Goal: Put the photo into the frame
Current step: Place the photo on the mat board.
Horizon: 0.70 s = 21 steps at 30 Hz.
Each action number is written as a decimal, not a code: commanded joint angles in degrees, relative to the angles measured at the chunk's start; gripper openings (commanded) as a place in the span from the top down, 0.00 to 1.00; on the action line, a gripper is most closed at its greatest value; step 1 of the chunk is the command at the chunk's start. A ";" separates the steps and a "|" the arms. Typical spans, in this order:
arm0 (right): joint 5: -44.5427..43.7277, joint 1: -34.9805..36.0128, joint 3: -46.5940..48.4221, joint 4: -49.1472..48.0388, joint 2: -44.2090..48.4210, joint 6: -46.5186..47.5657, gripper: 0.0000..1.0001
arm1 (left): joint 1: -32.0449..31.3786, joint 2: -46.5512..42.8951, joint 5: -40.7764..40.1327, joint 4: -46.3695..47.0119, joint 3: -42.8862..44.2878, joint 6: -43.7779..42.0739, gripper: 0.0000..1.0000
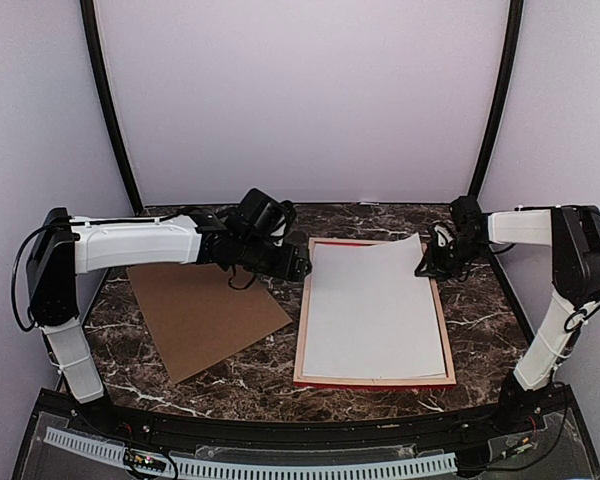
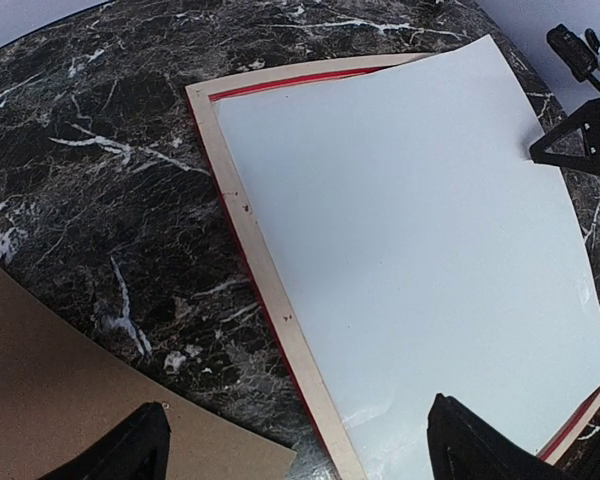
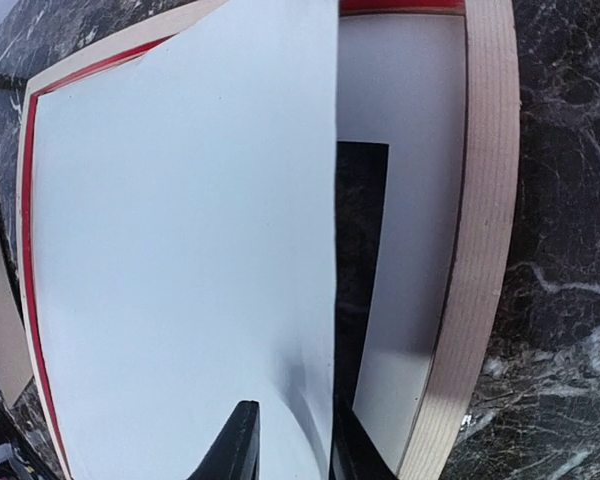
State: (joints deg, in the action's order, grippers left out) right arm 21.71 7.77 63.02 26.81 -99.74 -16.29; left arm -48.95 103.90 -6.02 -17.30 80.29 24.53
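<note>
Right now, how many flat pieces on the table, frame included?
4: the frame centre-right, back up; the photo white side up in it; a mat under that; a brown board at left. More may hide beneath.

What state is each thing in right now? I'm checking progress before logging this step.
photo: white back up over the frame, right edge raised, not seated.
frame: face down, pale back up.
mat: inside the frame, under the photo.
backing board: flat, left of the frame.
left fingers: wide open, empty.
right fingers: slightly parted around the photo's edge.
</note>
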 commanded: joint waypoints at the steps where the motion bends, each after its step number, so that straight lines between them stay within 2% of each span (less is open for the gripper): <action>1: -1.43 0.14 0.09 -0.32 0.68 0.03 0.73 | 0.39 -3.67 -1.59 -2.00 0.22 -1.04 0.08; 6: -3.62 0.23 0.80 0.83 1.59 0.11 0.61 | 0.48 -4.00 -2.36 -2.54 0.07 -1.23 0.07; 13: -8.81 0.93 2.33 2.71 4.39 0.43 0.51 | 2.49 -6.39 -3.18 -3.19 -3.01 -1.10 0.04; 17: -11.54 4.78 3.91 3.20 5.57 0.16 0.47 | 5.00 -9.59 -3.97 -3.30 -7.14 -0.67 0.01; 21: -12.28 11.97 6.30 2.10 5.18 -1.22 0.41 | 8.25 -13.76 -5.51 -4.06 -12.31 0.04 0.01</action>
State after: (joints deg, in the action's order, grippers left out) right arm 11.44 13.26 66.19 29.80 -95.81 -16.56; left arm -43.59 95.79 -9.30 -19.38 72.20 23.99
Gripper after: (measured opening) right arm 0.569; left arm 0.988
